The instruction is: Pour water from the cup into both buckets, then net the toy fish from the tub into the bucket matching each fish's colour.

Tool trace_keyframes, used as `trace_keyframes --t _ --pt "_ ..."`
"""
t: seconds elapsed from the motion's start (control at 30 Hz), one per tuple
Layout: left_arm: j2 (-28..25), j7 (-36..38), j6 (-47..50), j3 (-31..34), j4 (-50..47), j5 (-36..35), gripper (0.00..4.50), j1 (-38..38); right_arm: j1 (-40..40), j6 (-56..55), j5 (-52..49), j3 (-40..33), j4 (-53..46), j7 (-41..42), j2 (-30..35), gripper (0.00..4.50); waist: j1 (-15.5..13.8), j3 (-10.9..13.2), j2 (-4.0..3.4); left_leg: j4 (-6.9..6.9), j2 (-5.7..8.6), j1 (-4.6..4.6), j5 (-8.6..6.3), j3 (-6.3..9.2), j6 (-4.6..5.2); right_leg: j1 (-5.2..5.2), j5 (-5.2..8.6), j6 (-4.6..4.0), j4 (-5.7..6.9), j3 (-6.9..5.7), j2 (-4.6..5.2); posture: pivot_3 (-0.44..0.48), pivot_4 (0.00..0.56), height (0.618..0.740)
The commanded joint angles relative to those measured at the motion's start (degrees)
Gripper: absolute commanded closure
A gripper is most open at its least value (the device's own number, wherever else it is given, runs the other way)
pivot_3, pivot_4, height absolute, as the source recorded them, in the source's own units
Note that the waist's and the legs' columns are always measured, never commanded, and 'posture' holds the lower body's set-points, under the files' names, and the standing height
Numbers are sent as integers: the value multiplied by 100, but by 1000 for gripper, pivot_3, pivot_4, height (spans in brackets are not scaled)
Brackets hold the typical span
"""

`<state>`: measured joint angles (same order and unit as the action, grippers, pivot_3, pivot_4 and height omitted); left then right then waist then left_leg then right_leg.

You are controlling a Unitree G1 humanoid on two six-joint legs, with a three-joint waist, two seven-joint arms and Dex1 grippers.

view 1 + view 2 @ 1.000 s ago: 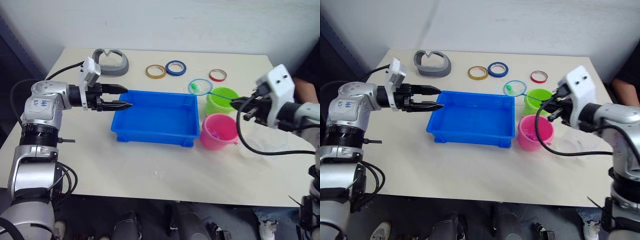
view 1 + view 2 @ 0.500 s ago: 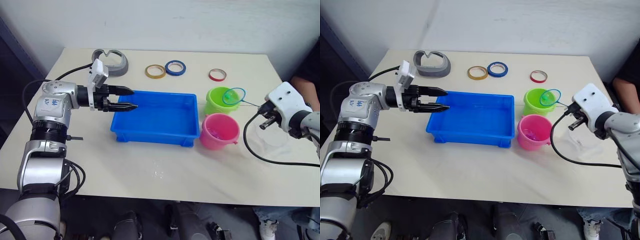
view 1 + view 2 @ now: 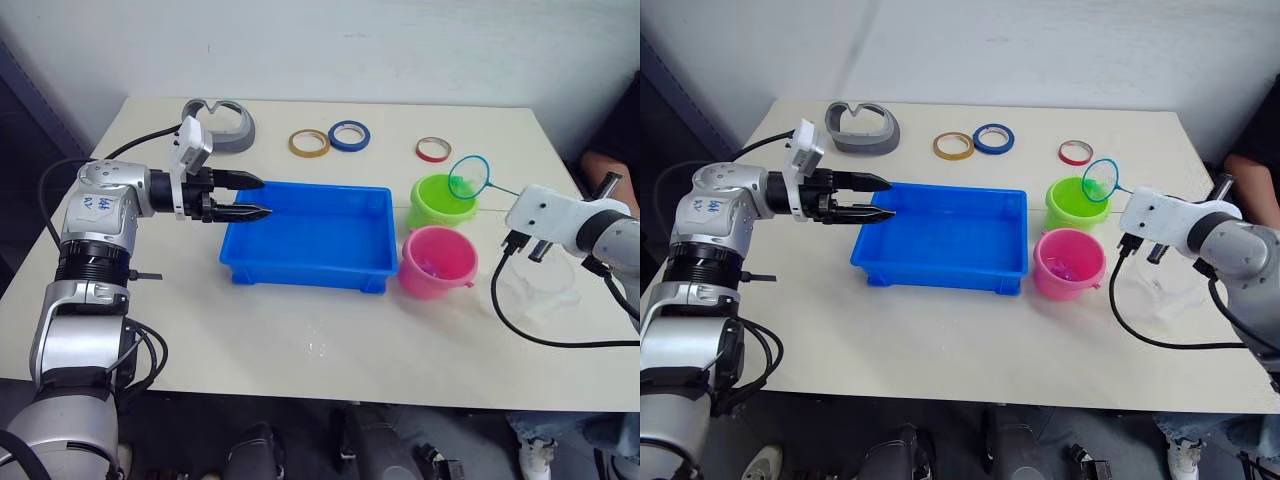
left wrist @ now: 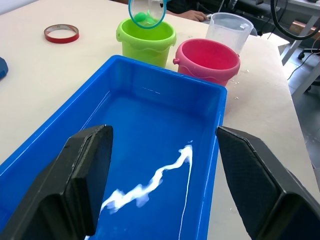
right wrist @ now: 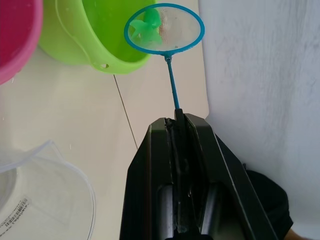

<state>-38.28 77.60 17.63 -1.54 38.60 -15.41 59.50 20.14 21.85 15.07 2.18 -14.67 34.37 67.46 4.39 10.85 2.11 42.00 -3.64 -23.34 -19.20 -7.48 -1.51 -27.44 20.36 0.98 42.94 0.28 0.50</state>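
Observation:
The blue tub [image 3: 300, 272] sits mid-table, its floor showing a wet streak [image 4: 150, 185]. To its right stand the lime green bucket [image 3: 432, 208] and, nearer me, the pink bucket [image 3: 437, 265]. The clear cup [image 3: 542, 288] stands upright right of the pink bucket. My right gripper [image 5: 176, 117] is shut on the net's thin handle. The light-blue hoop [image 3: 468, 177] hangs over the green bucket's far-right rim with a green toy fish [image 5: 150, 24] in it. My left gripper [image 3: 255, 197] is open and empty, hovering over the tub's left end.
Yellow [image 3: 311, 143], blue [image 3: 348, 134] and red [image 3: 433, 149] tape rings lie at the back of the table, with a grey curved holder [image 3: 222, 122] at the back left. A person's arm [image 3: 610, 165] shows at the right edge.
My right gripper carried the net from the tub's far-right corner to above the green bucket, and the arm drew back to the right. The left gripper barely moved.

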Motion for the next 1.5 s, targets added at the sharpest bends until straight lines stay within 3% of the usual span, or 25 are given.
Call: trace_keyframes --t 0.03,0.4,0.73,1.03,1.23,1.5 --pt "-40 23 -58 91 -123 -1 904 120 -105 -546 670 -21 -192 -90 309 4500 0 0 0 0 0 0 0 0 0 0 0 0 0 0 0 0 150 693" --pt "5 21 -86 92 -73 0 904 148 -532 -1817 2842 117 -78 -950 499 4500 8 0 0 5 0 4 1 -8 -2 -2 0 0 9 5 -1 0 150 693" --pt "4 23 -90 95 -53 4 904 161 -663 -2011 3212 -88 -63 -1001 216 4500 15 0 0 13 0 5 1 -13 -3 -3 0 0 18 8 -2 0 150 693" --pt "-238 174 -66 125 -94 8 904 87 -58 -757 1167 -941 -486 528 -750 4500 35 0 0 27 -1 8 2 -14 -5 -3 0 0 39 9 -5 0 150 693" --pt "-559 473 173 211 -477 -146 904 -146 603 1009 -1498 -1546 -1495 1922 -1507 4500 42 0 0 26 -3 13 7 -7 -13 -2 0 -1 47 6 -8 0 150 693" --pt "-1004 450 1186 466 -2209 -638 904 -1035 729 2717 -4101 -1028 -2318 2736 -1954 4500 22 -1 2 23 -2 10 6 8 -11 3 1 -2 40 2 -3 0 150 693"
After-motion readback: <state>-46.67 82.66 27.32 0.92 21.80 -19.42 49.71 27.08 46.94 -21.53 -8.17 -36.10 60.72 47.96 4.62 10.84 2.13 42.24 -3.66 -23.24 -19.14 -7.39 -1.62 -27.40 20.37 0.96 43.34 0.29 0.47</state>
